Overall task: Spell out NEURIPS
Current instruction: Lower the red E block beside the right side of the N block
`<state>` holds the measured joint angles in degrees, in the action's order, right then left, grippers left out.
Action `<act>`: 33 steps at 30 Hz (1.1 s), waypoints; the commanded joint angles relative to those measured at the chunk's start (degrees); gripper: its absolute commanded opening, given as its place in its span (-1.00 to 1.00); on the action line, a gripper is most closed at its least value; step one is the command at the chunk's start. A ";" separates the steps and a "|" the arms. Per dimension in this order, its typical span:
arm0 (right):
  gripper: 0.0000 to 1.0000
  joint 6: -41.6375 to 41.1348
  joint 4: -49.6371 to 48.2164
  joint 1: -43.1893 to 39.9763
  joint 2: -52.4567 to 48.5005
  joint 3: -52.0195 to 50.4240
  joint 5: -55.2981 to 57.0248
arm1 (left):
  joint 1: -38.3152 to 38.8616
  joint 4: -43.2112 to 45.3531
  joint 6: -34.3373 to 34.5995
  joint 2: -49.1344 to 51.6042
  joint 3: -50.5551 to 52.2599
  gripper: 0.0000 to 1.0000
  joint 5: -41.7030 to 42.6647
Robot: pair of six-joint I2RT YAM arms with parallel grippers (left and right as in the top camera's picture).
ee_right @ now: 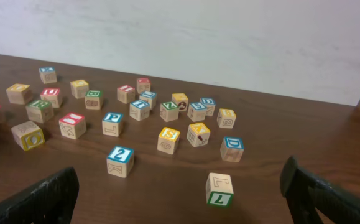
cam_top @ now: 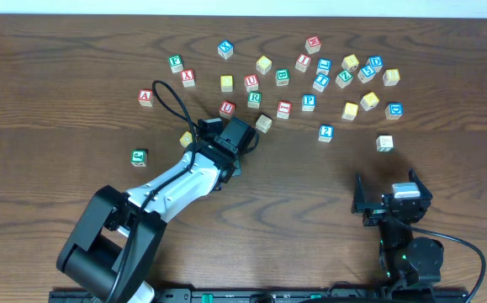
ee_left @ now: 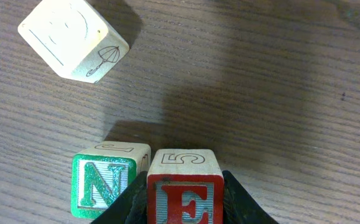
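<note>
Your left tool [ee_left: 184,200] is pinching the red E cube [ee_left: 184,186], with one dark finger [ee_left: 125,205] against each side of it. In the left wrist view the E faces the camera and a 5 shows on the cube's side. The green N cube [ee_left: 103,183] sits just beside that tool, on the left of the picture, level with the E. Only a thin dark seam parts the two cubes, and you cannot tell whether they touch or whether the E rests on the counter [cam_top: 445,151]. Beyond the left tool, up and to the left in the wrist view, a pale cube with an umbrella drawing [ee_left: 74,38] lies tilted and apart from the pair.

From overhead, the left arm's head covers both the N and the E. The red U cube [cam_top: 227,108] and the green R cube [cam_top: 254,98] stand near the left tool on its far side. The blue P cube [cam_top: 309,102] is farther off to its right, among the scattered letter cubes.

Your right tool [cam_top: 390,192] is well apart from the left tool, toward the near right of the counter. Its fingers are spread wide with nothing between them.
</note>
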<state>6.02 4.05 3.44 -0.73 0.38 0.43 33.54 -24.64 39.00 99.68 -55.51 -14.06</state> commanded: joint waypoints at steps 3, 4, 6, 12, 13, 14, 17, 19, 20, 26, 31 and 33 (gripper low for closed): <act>0.99 -0.83 0.28 -0.50 0.17 -0.07 0.04 | -0.02 -0.57 0.00 0.33 0.92 -0.66 -0.28; 0.99 -0.83 0.26 -0.50 0.17 -0.07 0.02 | -0.02 -0.52 -0.68 0.33 0.92 -0.66 0.15; 0.99 -0.83 0.28 -0.50 0.17 -0.07 0.04 | -0.02 -0.61 -1.07 0.33 0.92 -0.66 0.66; 0.99 -0.85 0.28 -0.50 0.17 -0.07 0.04 | -0.02 -0.74 -1.46 0.33 0.92 -0.66 0.98; 0.99 -0.85 0.28 -0.50 0.17 -0.07 0.02 | -0.02 -0.74 -1.46 0.33 0.92 -0.66 0.98; 0.98 -0.83 0.28 -0.50 0.17 -0.07 0.04 | -0.02 -0.74 -1.46 0.33 0.92 -0.66 0.98; 0.99 -0.85 0.28 -0.50 0.17 -0.07 0.04 | -0.02 -0.74 -1.73 0.33 0.92 -0.66 1.07; 0.98 -0.85 0.28 -0.50 0.17 -0.07 0.02 | -0.02 -0.76 -2.58 0.33 0.92 -0.66 1.79; 0.99 -0.85 0.28 -0.50 0.17 -0.07 0.04 | -0.02 -0.76 -3.04 0.33 0.92 -0.66 2.01; 0.99 -0.85 0.28 -0.50 0.17 -0.07 0.04 | -0.02 -0.74 -3.37 0.33 0.92 -0.66 2.08; 0.98 -0.85 0.28 -0.50 0.17 -0.07 0.04 | -0.02 -0.26 -3.37 1.36 0.92 -0.66 2.10; 0.99 -0.83 0.28 -0.50 0.17 -0.07 0.02 | -0.02 -0.07 -3.34 1.84 0.92 -0.66 2.10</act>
<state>6.02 4.08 3.44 -0.73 0.38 0.43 33.54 -24.91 36.14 100.07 -55.51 -11.94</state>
